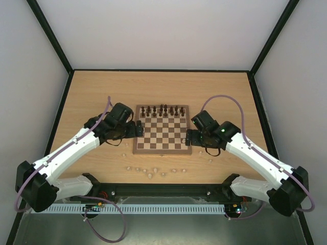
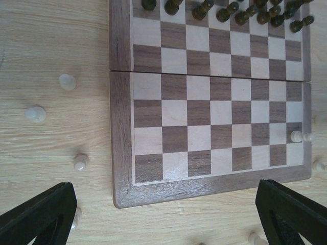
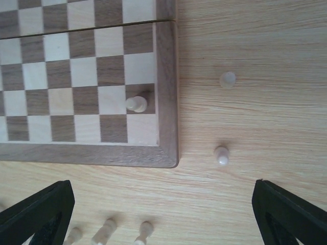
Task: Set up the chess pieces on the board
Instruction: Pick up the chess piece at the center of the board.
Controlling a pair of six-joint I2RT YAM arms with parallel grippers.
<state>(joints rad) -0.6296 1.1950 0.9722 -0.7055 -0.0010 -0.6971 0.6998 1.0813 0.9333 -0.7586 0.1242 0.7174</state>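
The chessboard (image 1: pixel 162 133) lies mid-table. Dark brown pieces (image 1: pixel 162 110) stand in its two far rows and show at the top of the left wrist view (image 2: pixel 230 11). One cream piece (image 3: pixel 136 104) stands on a dark square near the board's near right corner; it also shows in the left wrist view (image 2: pixel 296 136). Other cream pieces (image 1: pixel 148 171) lie scattered on the table in front of the board. My left gripper (image 1: pixel 137 130) (image 2: pixel 166 224) is open and empty at the board's left edge. My right gripper (image 1: pixel 190 137) (image 3: pixel 163 224) is open and empty at the board's right edge.
Loose cream pieces lie left of the board (image 2: pixel 36 114) (image 2: pixel 67 81) (image 2: pixel 80 162), right of it (image 3: pixel 227 79) (image 3: pixel 222 155), and several in front (image 3: pixel 107 232). The tabletop (image 1: pixel 102 92) has black frame posts and white walls around it.
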